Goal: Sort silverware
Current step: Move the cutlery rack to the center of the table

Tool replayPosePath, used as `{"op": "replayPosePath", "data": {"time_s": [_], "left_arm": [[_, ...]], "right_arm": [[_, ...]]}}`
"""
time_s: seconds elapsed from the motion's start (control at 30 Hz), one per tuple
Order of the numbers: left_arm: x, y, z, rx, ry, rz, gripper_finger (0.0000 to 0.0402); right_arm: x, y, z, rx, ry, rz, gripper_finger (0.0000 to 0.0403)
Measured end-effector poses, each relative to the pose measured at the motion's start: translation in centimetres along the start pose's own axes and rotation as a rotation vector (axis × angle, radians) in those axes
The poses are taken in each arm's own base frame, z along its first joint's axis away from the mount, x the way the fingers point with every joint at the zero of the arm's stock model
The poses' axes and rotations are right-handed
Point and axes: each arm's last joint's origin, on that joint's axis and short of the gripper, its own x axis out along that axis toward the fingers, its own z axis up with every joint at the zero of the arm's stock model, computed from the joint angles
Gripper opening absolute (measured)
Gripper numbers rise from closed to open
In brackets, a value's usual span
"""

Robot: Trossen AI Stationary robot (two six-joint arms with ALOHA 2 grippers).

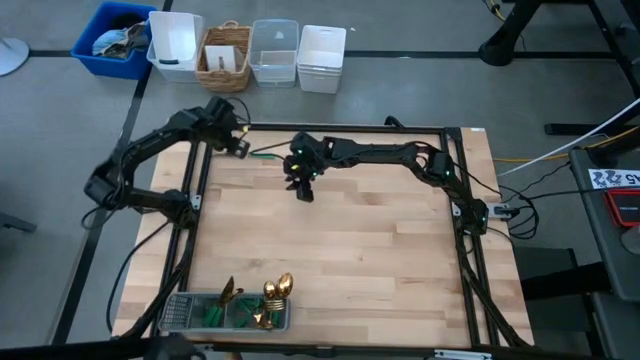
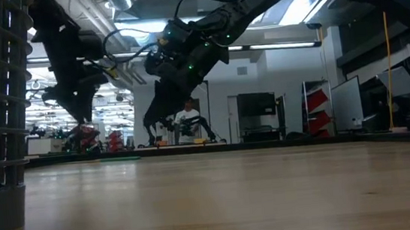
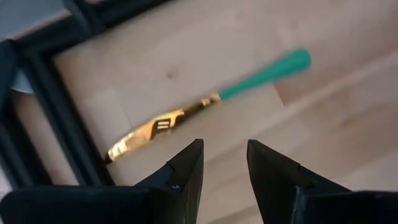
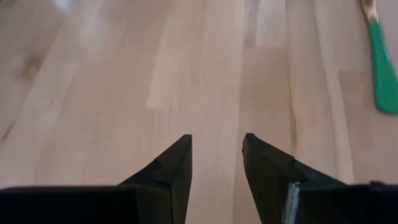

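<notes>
One piece of silverware [image 3: 186, 118], with a gold head and a slim teal handle [image 3: 273, 68], lies flat on the wooden table near its far left corner [image 1: 266, 153]. My left gripper [image 3: 224, 146] hovers open just above it [image 1: 240, 147], touching nothing. My right gripper [image 4: 216, 138] is open over bare wood [image 1: 302, 190], a little to the right of that piece, whose teal handle end [image 4: 382, 68] shows at the edge of the right wrist view. More silverware [image 1: 275, 292] lies in the grey mesh tray [image 1: 180, 318] at the near left edge.
A black frame [image 1: 200, 175] runs around the tabletop, close beside the lying piece. Beyond the far edge stand a blue bin [image 1: 118, 40], white bins [image 1: 322, 58] and a wicker basket [image 1: 225, 58]. Bare wood fills the table's middle and right.
</notes>
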Motion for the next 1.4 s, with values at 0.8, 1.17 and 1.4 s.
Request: {"op": "replayPosePath", "data": {"time_s": [0.8,1.17,1.4], "left_arm": [[-5.4,1.0,4.0,-0.165,0.053,-0.053,0.0004],[-5.0,2.8,6.9,-0.293,0.037,-0.040,0.0001],[-3.3,3.6,8.9,-0.347,0.126,-0.160,0.0001]], "right_arm": [[-0.3,0.4,-2.1,-0.007,0.202,0.048,0.0143],[-0.3,0.4,-2.2,-0.020,0.214,0.053,0.0143],[-0.4,0.5,-2.3,-0.016,0.223,0.056,0.0143]]}}
